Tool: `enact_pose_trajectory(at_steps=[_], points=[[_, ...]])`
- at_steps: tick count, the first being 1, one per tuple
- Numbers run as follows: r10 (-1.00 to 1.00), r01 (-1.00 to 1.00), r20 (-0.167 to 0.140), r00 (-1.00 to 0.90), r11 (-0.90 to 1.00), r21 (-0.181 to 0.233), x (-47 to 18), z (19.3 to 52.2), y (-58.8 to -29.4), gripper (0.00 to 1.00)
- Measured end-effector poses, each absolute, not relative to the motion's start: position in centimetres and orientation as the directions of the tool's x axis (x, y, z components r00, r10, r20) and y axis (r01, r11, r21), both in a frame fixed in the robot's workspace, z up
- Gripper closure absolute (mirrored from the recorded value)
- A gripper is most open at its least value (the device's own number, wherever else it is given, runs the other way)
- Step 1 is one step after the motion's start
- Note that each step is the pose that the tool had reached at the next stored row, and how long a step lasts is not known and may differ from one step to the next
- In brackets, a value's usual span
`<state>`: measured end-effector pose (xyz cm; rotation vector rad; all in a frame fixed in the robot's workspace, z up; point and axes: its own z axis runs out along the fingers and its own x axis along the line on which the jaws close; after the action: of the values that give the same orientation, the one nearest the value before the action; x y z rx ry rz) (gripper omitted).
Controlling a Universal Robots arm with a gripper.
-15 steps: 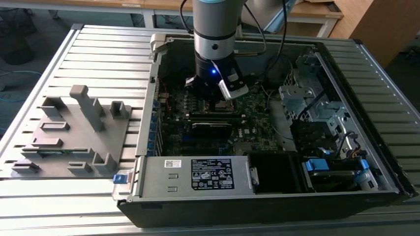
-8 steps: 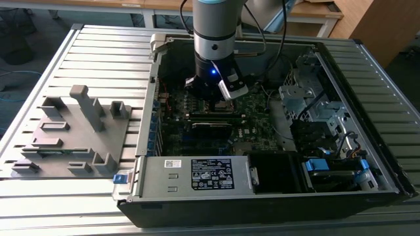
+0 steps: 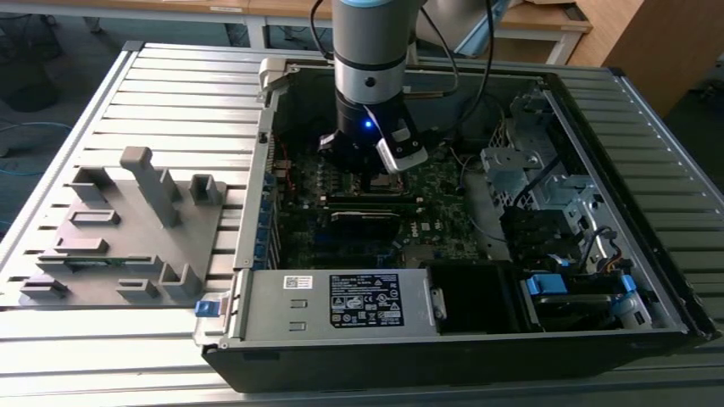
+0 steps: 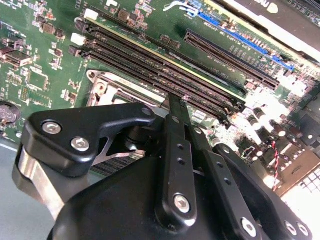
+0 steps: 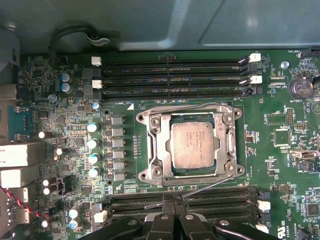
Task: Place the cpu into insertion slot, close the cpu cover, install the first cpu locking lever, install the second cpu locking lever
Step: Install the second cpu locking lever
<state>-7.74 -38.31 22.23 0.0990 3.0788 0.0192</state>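
Note:
In the first wrist view the cpu (image 5: 192, 145), a silvery-grey square, lies flat in the insertion slot (image 5: 150, 175) on the green motherboard. The cpu cover (image 5: 156, 145) lies down around it. A thin wire lever (image 5: 212, 184) runs slanted along the socket's edge nearest my fingers. My gripper (image 5: 172, 199) is shut with nothing in it, its tips over the memory slots just beside the socket. The second wrist view shows the black gripper (image 4: 176, 100) near the socket's metal rim (image 4: 100, 82). In the exterior view the gripper (image 3: 364, 174) hangs low inside the open computer case.
Long black memory slots (image 5: 175, 75) flank the socket on two sides. The case walls (image 3: 271, 170), a power supply (image 3: 339, 301) and a drive cage (image 3: 531, 170) with cables hem in the board. A grey fixture plate (image 3: 114, 229) lies at the exterior view's left.

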Motion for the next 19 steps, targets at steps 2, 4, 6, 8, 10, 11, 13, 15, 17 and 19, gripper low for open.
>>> enact_pose_trajectory(at_steps=[2,4,6,8,10,11,13,15,17,19], points=[[0.065,0.064,-0.061,-0.996,0.998,0.015,-7.74,22.20,-38.31,0.90],[0.065,0.064,-0.061,-0.996,0.998,0.014,-7.74,22.20,-38.31,0.90],[0.065,0.064,-0.061,-0.996,0.998,0.014,-7.74,22.18,-38.31,0.90],[0.065,0.064,-0.061,-0.996,0.998,0.014,-7.74,22.17,-38.31,0.90],[0.065,0.064,-0.061,-0.996,0.998,0.015,-7.74,22.14,-38.31,0.90],[0.065,0.064,-0.061,-0.996,0.998,0.015,-7.74,22.12,-38.31,0.90],[0.065,0.064,-0.061,-0.996,0.998,0.014,-7.74,22.11,-38.31,0.90],[0.065,0.064,-0.061,-0.996,0.998,0.014,-7.74,22.08,-38.31,0.90],[0.065,0.064,-0.061,-0.996,0.998,0.014,-7.74,22.06,-38.31,0.90],[0.065,0.064,-0.061,-0.996,0.998,0.014,-7.74,22.04,-38.31,0.90]])
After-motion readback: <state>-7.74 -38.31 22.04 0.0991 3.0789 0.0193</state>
